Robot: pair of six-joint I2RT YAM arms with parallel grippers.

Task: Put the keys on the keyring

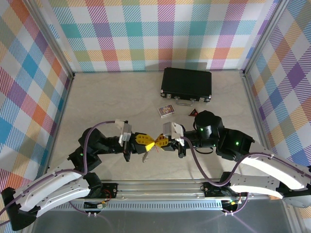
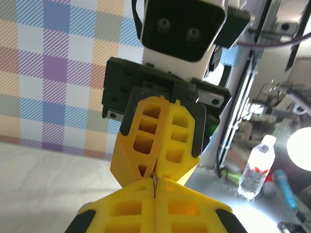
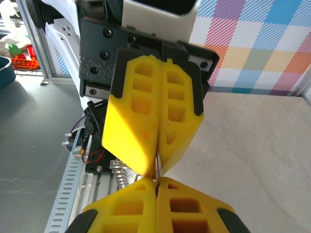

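My left gripper and right gripper meet tip to tip above the table's front middle, both shut. In the left wrist view a thin metal edge of the keyring is pinched between my left gripper tips, touching the right gripper. The right wrist view shows a thin silver loop running from the left gripper into my right gripper. A red fleck of the keys peeks under the right tips. A silver piece hangs below the left fingers.
A black case lies at the back right. In front of it sit a small printed card box and a dark red triangular piece. A metal rail runs along the near edge.
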